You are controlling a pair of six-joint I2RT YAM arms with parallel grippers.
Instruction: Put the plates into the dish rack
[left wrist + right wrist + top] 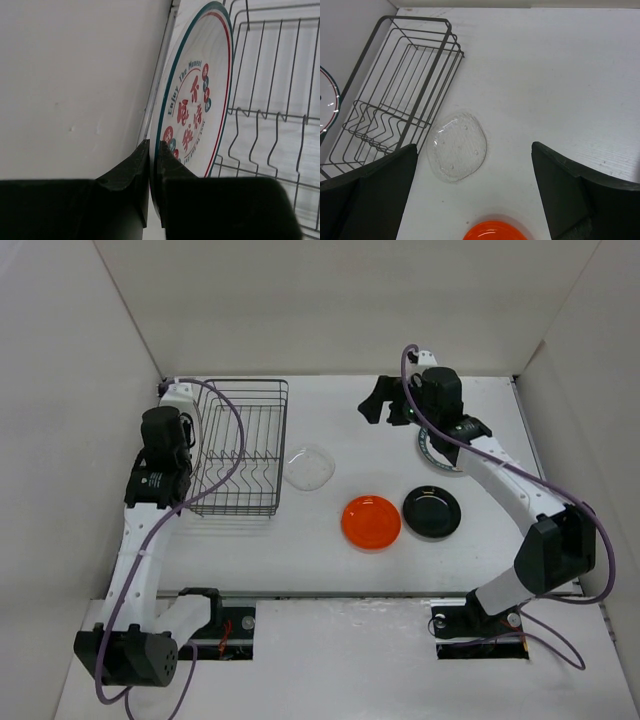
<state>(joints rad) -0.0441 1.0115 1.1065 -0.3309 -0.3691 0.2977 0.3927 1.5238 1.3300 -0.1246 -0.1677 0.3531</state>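
Note:
My left gripper (pixel 152 146) is shut on the rim of the white plate with red characters (pixel 195 100), held on edge at the left side of the black wire dish rack (pixel 270 115); the plate's edge also shows in the right wrist view (pixel 331 102). In the top view the left gripper (pixel 186 428) is beside the rack (pixel 245 445). My right gripper (pixel 385 405) is open and empty, high above the table. The clear plate (pixel 310 466), orange plate (pixel 371 521) and black plate (pixel 432 511) lie flat. The green-rimmed plate (pixel 437 452) is partly hidden under my right arm.
White walls close in the table on the left, back and right; the left wall (pixel 75 75) is right beside the held plate. In the right wrist view the clear plate (pixel 456 147) lies next to the rack's near corner (pixel 405 90), with the orange plate (pixel 495 231) below.

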